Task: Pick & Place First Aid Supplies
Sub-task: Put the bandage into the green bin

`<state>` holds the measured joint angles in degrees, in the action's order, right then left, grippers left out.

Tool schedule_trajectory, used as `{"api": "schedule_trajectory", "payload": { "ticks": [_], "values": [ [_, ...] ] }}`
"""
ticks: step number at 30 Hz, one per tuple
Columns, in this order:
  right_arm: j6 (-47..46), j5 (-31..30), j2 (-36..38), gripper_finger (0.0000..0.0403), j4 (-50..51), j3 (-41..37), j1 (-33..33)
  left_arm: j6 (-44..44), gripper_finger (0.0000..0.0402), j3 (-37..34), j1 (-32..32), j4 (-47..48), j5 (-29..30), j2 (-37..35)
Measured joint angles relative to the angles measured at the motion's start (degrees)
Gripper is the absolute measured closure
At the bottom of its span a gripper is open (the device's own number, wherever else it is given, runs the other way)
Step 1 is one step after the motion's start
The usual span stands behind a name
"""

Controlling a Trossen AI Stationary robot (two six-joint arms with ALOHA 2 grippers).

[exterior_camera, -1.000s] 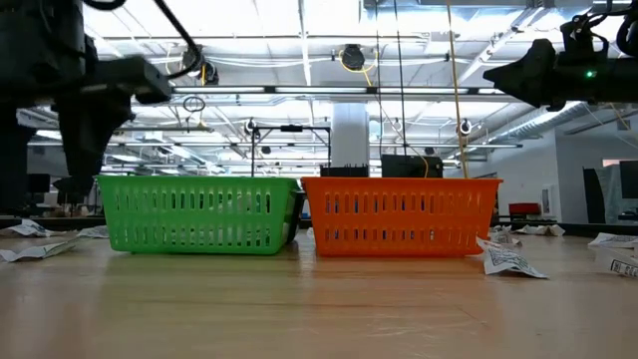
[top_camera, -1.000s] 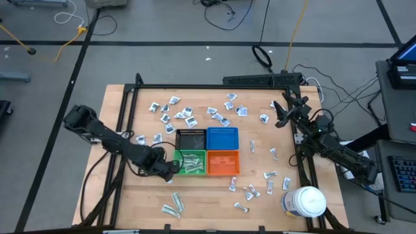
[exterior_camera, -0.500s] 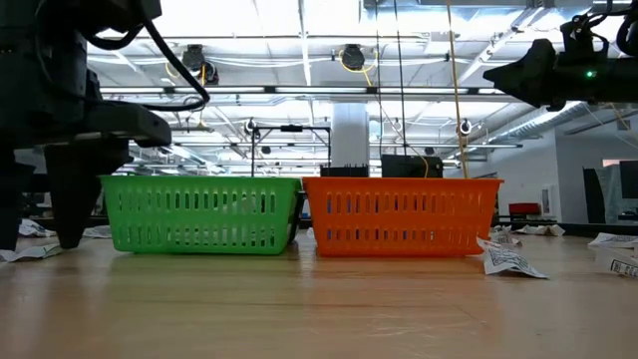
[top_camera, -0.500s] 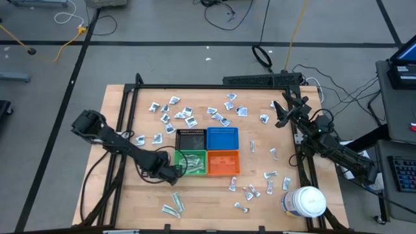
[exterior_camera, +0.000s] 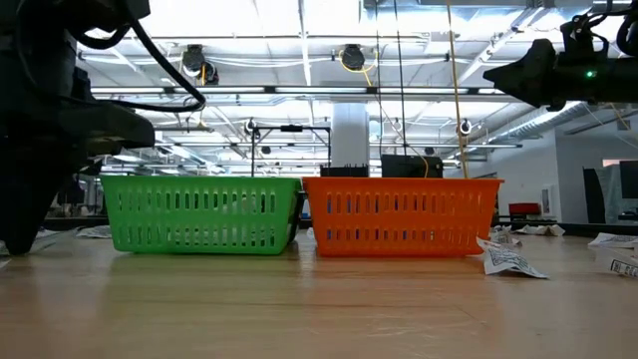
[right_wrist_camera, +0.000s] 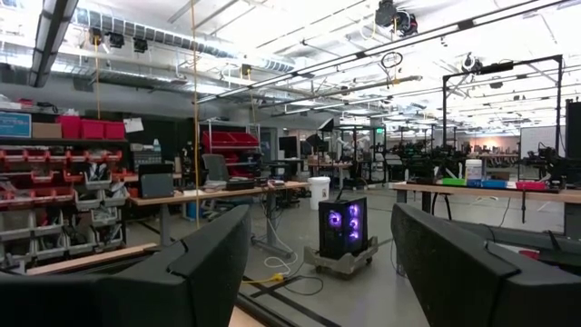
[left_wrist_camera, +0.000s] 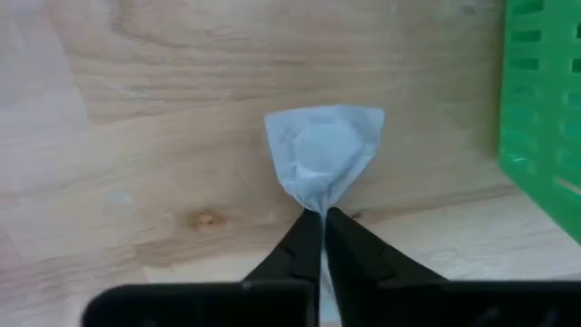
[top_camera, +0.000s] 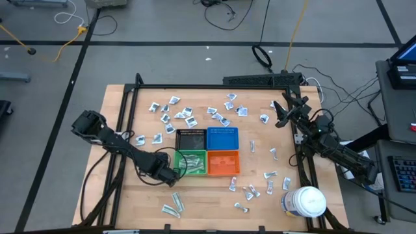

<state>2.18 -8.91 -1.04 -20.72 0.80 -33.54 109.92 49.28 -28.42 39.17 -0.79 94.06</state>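
From above, we see our left gripper point(top_camera: 174, 175) low on the table just beside the green bin's point(top_camera: 192, 162) outer side. That bin sits in a square block with the black bin point(top_camera: 191, 139), blue bin point(top_camera: 223, 138) and orange bin point(top_camera: 223, 162). Wrapped packets point(top_camera: 177, 116) lie scattered beyond the bins, more packets point(top_camera: 250, 191) sit near the white jar point(top_camera: 304, 201), and narrow strips point(top_camera: 173, 207) lie close to our left gripper. Our right gripper point(top_camera: 281, 114) waits at the table's far right edge.

At table height, our left arm point(exterior_camera: 40, 130) stands beside the green bin, hiding the packets behind it.

Our left wrist shows the fingers point(left_wrist_camera: 304, 243) pinched shut across the middle of a small white packet point(left_wrist_camera: 322, 154) lying on the wood, the green bin just beside it.

Our right wrist shows the fingers point(right_wrist_camera: 222, 259) spread wide, holding nothing.
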Motion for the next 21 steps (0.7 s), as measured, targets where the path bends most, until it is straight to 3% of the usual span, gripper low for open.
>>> {"api": "schedule_trajectory", "payload": {
  "ticks": [6,13,16,21],
  "values": [
    [-0.01,0.0,0.0,0.014,0.02,0.01,0.0,-0.36,0.0398,-0.06,-0.15,1.23,-0.86,-1.34],
    [0.0,0.0,0.0,0.014,0.02,0.02,0.0,-6.92,0.0399,0.05,-0.15,6.5,-0.68,-8.21],
    [-0.01,0.0,0.0,0.014,0.02,0.0,0.0,-12.42,0.04,0.8,0.05,9.61,-1.17,-10.66],
    [-0.01,0.0,-0.02,0.014,0.02,0.01,0.0,-28.73,0.04,2.52,1.53,12.0,-4.07,-13.31]
  ]
}}
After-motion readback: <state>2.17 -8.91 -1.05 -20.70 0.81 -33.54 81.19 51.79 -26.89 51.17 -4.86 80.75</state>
